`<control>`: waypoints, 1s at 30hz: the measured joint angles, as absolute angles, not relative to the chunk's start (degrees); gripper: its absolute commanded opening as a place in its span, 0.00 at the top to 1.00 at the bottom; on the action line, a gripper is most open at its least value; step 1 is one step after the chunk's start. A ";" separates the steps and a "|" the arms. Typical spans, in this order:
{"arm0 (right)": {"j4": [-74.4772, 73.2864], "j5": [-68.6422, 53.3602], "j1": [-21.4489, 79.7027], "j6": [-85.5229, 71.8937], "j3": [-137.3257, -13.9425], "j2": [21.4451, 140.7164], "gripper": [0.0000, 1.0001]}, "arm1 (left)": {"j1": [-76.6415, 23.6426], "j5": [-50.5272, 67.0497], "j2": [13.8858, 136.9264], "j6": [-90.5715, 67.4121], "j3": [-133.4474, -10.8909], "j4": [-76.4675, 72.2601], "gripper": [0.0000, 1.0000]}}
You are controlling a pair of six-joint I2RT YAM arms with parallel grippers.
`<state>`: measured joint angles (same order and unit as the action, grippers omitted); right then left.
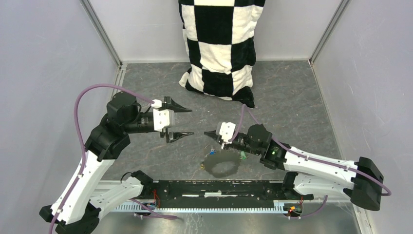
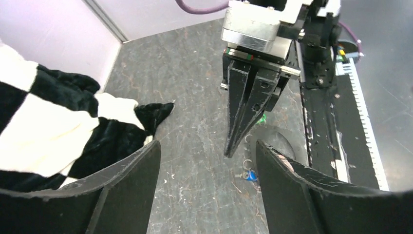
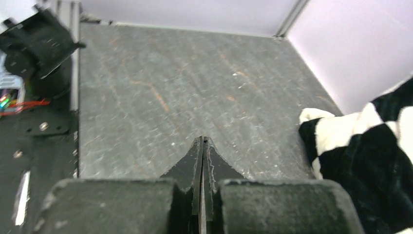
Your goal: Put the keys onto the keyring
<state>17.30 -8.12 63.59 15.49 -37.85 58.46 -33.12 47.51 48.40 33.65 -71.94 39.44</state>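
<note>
Right gripper (image 1: 207, 132) closed, keyring (image 1: 232, 165) flat, widest left-right

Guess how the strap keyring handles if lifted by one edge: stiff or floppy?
Probably floppy: the keyring lies flat on the table as a thin strap loop, so it would likely sag from a pinch. Looks light, so a push should slide it, not tip it. The blue key beside it may drag along.

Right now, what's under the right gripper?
Mostly bare table; the blue key lies just past the tip of the shut right gripper. A green key peeks from behind it, mostly covered.
</note>
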 measured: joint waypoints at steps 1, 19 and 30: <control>19.94 -7.79 62.70 14.98 -36.73 58.76 1.00 | -33.15 46.50 48.38 32.32 -71.94 38.46 0.21; 7.64 -11.94 51.03 8.16 -27.29 49.76 0.36 | -31.11 15.25 59.40 19.11 -74.96 38.22 0.00; -1.21 -8.05 57.65 7.20 -21.28 60.16 0.30 | -10.31 17.15 65.80 17.30 -73.93 44.66 0.00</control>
